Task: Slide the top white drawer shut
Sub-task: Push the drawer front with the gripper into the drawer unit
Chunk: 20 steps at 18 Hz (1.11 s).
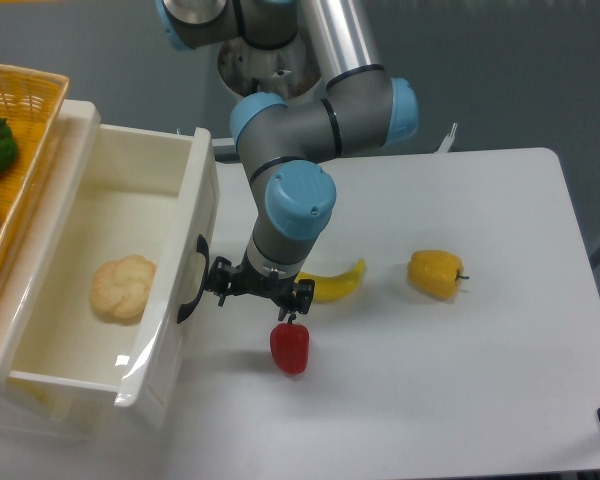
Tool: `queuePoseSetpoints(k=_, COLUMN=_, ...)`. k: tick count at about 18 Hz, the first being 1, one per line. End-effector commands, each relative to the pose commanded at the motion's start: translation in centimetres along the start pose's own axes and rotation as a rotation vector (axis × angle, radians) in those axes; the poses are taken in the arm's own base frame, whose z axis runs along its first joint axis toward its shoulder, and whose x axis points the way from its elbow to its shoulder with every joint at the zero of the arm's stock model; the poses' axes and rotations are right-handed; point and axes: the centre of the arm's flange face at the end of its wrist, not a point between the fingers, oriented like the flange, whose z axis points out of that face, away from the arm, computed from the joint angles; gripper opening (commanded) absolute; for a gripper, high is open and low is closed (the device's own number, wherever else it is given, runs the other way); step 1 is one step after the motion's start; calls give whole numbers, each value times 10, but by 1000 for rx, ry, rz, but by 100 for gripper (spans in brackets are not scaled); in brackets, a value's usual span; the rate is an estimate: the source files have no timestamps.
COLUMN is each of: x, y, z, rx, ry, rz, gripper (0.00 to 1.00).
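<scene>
White table, grey wall behind.
I see the top white drawer pulled out at the left, a bun inside. My gripper sits by its black handle; its fingers are apart. A red pepper lies nearby.

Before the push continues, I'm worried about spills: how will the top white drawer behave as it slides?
The top white drawer looks like rigid glossy plastic, so it should slide without flexing. It holds only a bread roll, so it is probably light. The roll may shift inside.
</scene>
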Motion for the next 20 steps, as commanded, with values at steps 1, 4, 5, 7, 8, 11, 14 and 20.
queuePoseSetpoints(k=1, x=1, y=-1, z=0, rx=0, ry=-2, rz=-3, gripper=100)
queuePoseSetpoints(k=4, x=8, y=-1, z=1, rx=-3, ry=-1, rz=4, gripper=100)
queuePoseSetpoints(k=5, x=10, y=-2, z=3, rx=-5, ry=0, rz=7, gripper=100)
queuePoseSetpoints(k=7, x=18, y=-3, z=5, rx=-9, ry=2, rz=20, gripper=100)
queuePoseSetpoints(k=8, x=20, y=-3, z=7, rx=-11, ry=3, rz=21, gripper=100)
queuePoseSetpoints(k=11, x=27, y=-4, z=8, rx=-12, ry=3, rz=29, gripper=100)
queuePoseSetpoints(k=14, x=31, y=-5, z=9, rx=-15, ry=2, rz=36, gripper=100)
queuePoseSetpoints(k=20, x=47, y=-7, z=13, rx=-21, ry=0, rz=64, gripper=100)
